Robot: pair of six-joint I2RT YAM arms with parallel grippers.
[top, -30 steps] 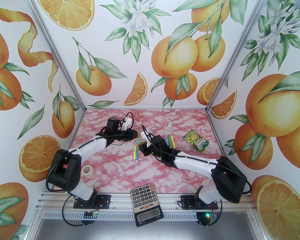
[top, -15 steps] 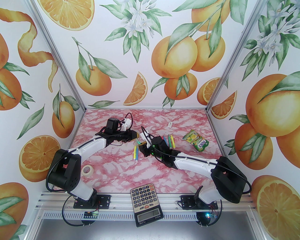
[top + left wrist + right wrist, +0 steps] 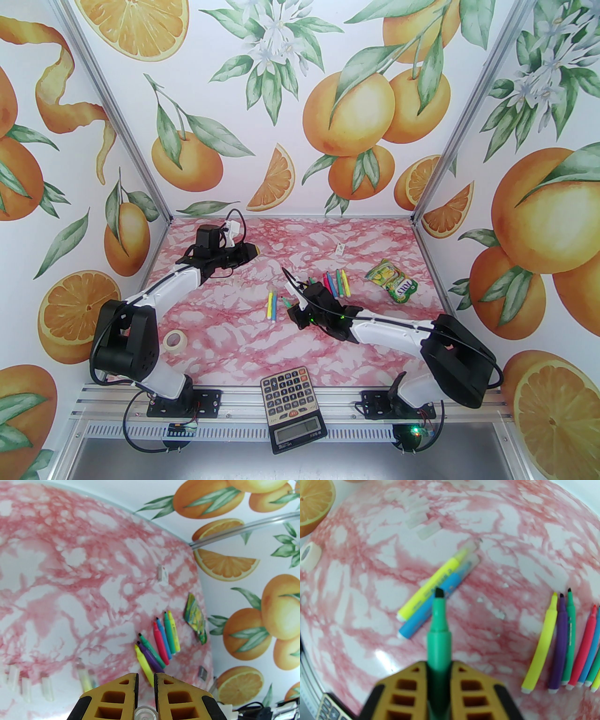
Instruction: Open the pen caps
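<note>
My right gripper is shut on a green pen whose black tip is bare; from above this gripper hangs over mid-table. The left gripper is shut on a clear pen cap, back-left over the table. A yellow pen and a blue pen lie side by side with clear caps on. Several uncapped pens lie in a row to the right. Several loose clear caps rest on the table.
A green-yellow snack pouch lies right of the pen row. A tape roll sits near the left arm, a calculator at the near edge, and a small white tag towards the back on the pink marbled table.
The grippers met at the green pen and have pulled apart. The left arm swung back-left with the cap. The right drew the pen nearer.
</note>
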